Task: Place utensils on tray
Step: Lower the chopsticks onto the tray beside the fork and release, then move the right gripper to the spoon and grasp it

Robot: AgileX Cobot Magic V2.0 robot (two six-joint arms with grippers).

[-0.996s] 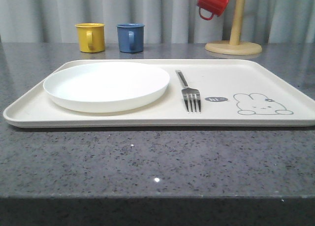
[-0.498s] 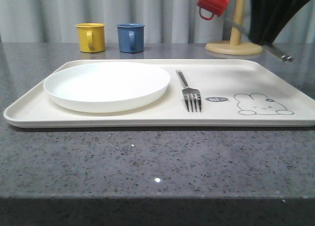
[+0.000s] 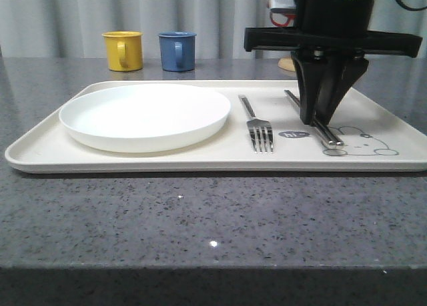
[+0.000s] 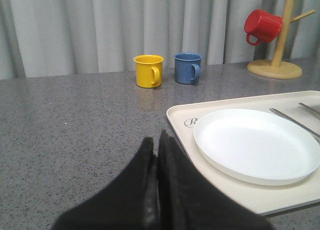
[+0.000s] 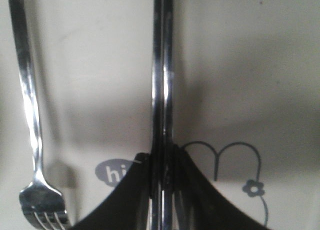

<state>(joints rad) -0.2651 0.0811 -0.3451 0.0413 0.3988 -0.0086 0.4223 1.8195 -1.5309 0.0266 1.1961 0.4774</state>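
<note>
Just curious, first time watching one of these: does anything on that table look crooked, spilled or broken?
Nothing stands out. The plate and fork lie neatly on the tray, and the right gripper holds chopsticks low over it. Nothing spilled or damaged.

The tray (image 3: 200, 161) carries a small dark speech bubble (image 3: 294, 134) reading "hi", lower right of centre in front view; in right wrist view the same bubble (image 5: 111, 172) sits at lower centre, "hi" partly cut off. In left wrist view a script mark (image 4: 191, 122) sits at centre frame on the tray's corner, just an "R" legible.
</note>
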